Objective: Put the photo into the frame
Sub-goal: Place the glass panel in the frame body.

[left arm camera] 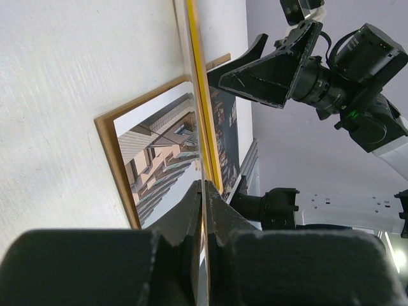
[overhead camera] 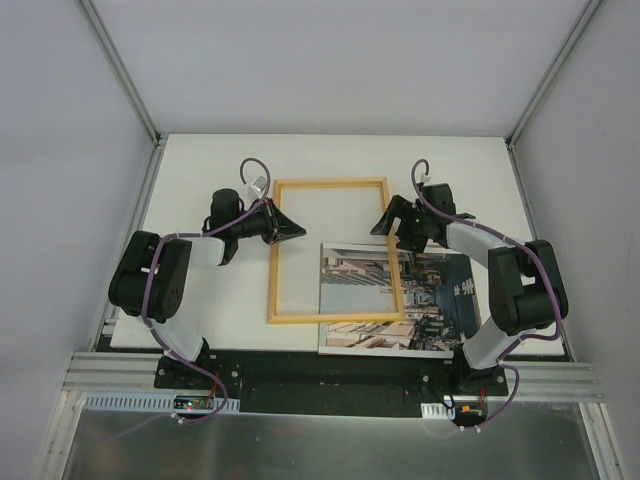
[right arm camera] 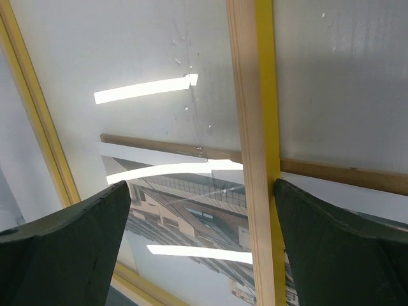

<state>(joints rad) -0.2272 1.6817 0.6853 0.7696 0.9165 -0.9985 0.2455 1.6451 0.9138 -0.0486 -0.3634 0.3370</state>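
The frame (overhead camera: 330, 183) shows its wood-coloured back in the top view, and its lower right part overlaps the photo (overhead camera: 440, 300), a city street print lying face up at the table's front. My left gripper (overhead camera: 287, 230) is shut above the frame's opening. In the left wrist view the gripper (left arm camera: 203, 186) is short of the frame's right rail, seen edge-on above the photo (left arm camera: 159, 159). My right gripper (overhead camera: 393, 226) is open at the right rail. In the right wrist view its jaws (right arm camera: 203, 185) stand wide apart astride the rail (right arm camera: 255, 127), with the photo (right arm camera: 191, 223) below.
A brown hardboard backing panel (left arm camera: 115, 166) lies under the photo, and its edge also shows in the right wrist view (right arm camera: 159, 145). The white tabletop (overhead camera: 200, 180) is walled in by grey panels. A metal rail (overhead camera: 330, 385) runs along the near edge by the arm bases.
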